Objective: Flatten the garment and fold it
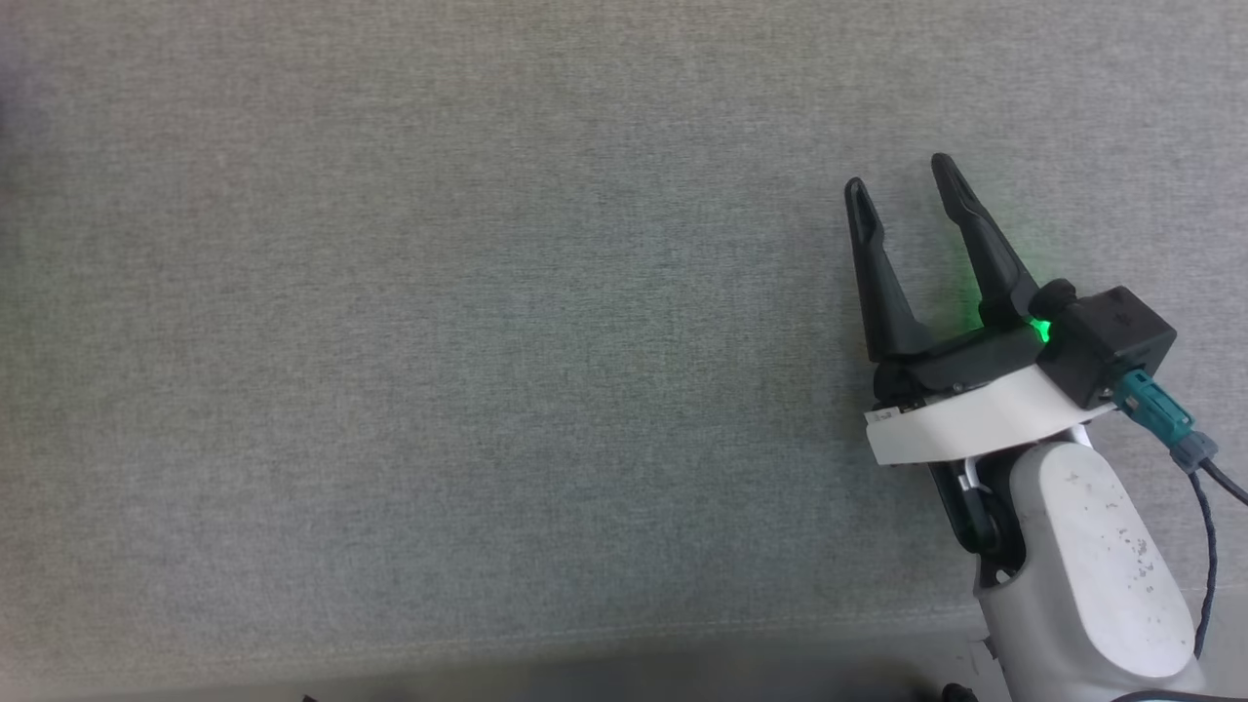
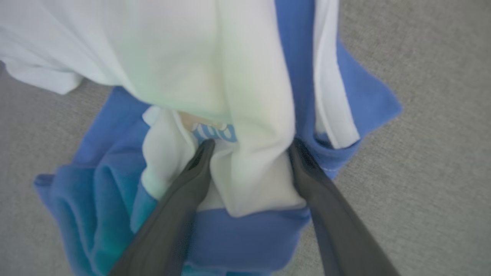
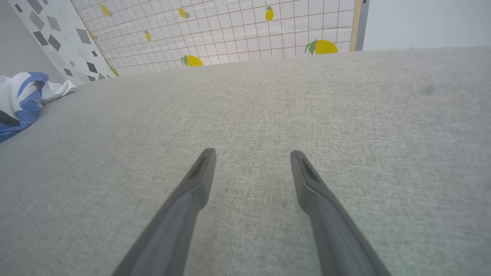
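1. Garment (image 2: 245, 69) lies bunched on the grey surface (image 2: 422, 153) in the left wrist view. Its white body is heaped over the blue sleeves across the upper and middle frame, and a blue print (image 2: 215, 132) peeks out at centre.
2. Astride a white fold stands the left gripper (image 2: 251, 145), jaws wide, tips against the cloth and not closed on it.
3. In the right wrist view the garment is a small white-and-blue heap at the left edge. It is well apart from the right gripper (image 3: 252, 154), which is spread wide over the surface.
4. The surface is flat, woven grey cloth.
5. Beyond its far edge, along the top of that frame, stand three things:
   - a gridded lemon panel (image 3: 245, 27)
   - a diamond panel (image 3: 57, 38) at upper left
   - a plain pale wall (image 3: 422, 23) at upper right
6. In the head view the right gripper sits at the right of the frame, fingers pointing up. A green light (image 1: 1041, 330) glows at their base, with a teal plug (image 1: 1155, 405) and dark cable (image 1: 1209, 546) at lower right.
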Motion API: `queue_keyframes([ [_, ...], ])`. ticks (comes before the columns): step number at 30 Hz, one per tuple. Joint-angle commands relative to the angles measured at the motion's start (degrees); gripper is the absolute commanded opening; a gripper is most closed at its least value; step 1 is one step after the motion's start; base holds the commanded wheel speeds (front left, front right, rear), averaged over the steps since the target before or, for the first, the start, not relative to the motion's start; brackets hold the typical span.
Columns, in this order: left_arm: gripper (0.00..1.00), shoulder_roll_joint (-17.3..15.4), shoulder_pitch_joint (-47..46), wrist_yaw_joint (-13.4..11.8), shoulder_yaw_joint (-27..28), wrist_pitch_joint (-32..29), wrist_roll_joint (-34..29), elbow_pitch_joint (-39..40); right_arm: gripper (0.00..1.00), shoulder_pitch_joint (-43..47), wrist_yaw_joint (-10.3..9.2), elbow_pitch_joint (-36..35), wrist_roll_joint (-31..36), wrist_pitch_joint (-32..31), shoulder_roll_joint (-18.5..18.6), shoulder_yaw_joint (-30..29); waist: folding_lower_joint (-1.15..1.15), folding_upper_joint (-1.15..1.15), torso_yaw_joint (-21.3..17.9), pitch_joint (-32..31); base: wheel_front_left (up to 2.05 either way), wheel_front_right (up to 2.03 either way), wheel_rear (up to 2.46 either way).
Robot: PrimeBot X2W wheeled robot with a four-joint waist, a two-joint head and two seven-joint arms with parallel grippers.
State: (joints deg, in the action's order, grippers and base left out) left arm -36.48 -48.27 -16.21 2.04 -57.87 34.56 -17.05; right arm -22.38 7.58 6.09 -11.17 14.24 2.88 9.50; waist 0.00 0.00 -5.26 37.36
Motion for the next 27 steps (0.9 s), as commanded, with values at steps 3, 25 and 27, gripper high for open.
queue_keyframes([
  [3, 0.00, 1.3, 5.3, 0.2, -1.1, -2.8, 1.4, 0.9, 1.00, -0.7, -0.09, 0.9, 0.1, 0.6, 0.0, -0.3, 0.00, 0.00, 0.4, -1.8, 0.00, 0.00, 0.00],
  [25, 0.00, 4.6, -13.0, 14.6, -17.8, 49.7, -21.0, -1.6, 1.00, 11.9, -0.09, 3.0, 1.6, -1.7, 0.0, -5.3, 0.00, 0.00, 4.4, -31.7, 0.00, 0.00, 0.00],
  [27, 0.00, 7.0, -15.4, 15.8, -19.8, 50.5, -21.1, -2.3, 1.00, 12.9, -0.09, 2.4, 1.5, -2.1, 0.0, -5.5, 0.00, 0.00, 3.7, -33.2, 0.00, 0.00, 0.00],
])
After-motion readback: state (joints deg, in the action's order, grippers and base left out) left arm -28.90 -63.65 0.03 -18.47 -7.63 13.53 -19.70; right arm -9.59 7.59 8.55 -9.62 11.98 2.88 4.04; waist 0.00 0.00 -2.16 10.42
